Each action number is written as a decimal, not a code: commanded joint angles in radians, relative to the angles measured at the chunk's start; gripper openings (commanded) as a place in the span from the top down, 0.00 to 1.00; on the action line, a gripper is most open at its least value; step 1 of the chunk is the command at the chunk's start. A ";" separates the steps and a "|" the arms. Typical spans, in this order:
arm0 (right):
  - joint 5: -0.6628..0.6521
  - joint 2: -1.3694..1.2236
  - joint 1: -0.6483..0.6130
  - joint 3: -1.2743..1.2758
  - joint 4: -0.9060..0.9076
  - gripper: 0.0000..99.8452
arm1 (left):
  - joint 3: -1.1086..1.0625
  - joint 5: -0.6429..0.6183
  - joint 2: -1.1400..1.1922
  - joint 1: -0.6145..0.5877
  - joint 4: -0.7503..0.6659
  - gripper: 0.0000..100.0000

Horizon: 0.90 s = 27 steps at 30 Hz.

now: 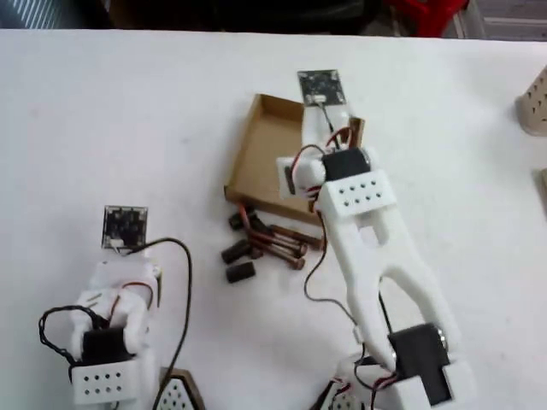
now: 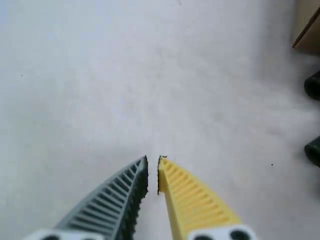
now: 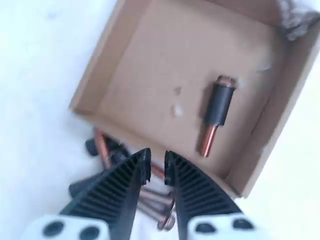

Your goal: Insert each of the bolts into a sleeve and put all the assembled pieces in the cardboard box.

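Copper-coloured bolts (image 1: 280, 241) and short black sleeves (image 1: 239, 253) lie loose on the white counter (image 1: 102, 111), just beside the brown cardboard box (image 1: 244, 154). Left wrist view: my left gripper (image 2: 152, 175) is clenched, empty. Right wrist view: my right gripper (image 3: 157, 167) is clenched on nothing, and one assembled piece (image 3: 218, 107) lies in the box. I judge the bolts light, stiff and slippery; I would grasp mid-shank.

box (image 3: 150, 65) mostly bare, bolts (image 1: 275, 241) beside wall

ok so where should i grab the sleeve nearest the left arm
Probably across the middle of the sleeve, from straight above, closing over its short width. It lies on its side, round and short, apart from the bolts. Another sleeve lies close beside it, so that side looks tight.
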<state>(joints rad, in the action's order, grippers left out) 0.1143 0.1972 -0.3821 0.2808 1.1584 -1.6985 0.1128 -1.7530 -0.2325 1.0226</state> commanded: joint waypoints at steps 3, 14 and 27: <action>-0.002 0.111 -0.110 -0.032 0.107 0.98 | 0.002 0.012 -0.002 -0.015 0.006 0.93; -0.560 0.124 -0.328 0.149 0.226 0.98 | 0.002 0.012 -0.002 -0.041 0.006 0.93; -0.873 0.114 -0.470 0.391 -0.016 0.98 | 0.002 0.012 -0.002 -0.041 0.006 0.93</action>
<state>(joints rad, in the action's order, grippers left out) -0.7066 0.2800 -0.8101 0.6582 1.1830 -1.6985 0.1128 -1.7530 -0.2662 1.0226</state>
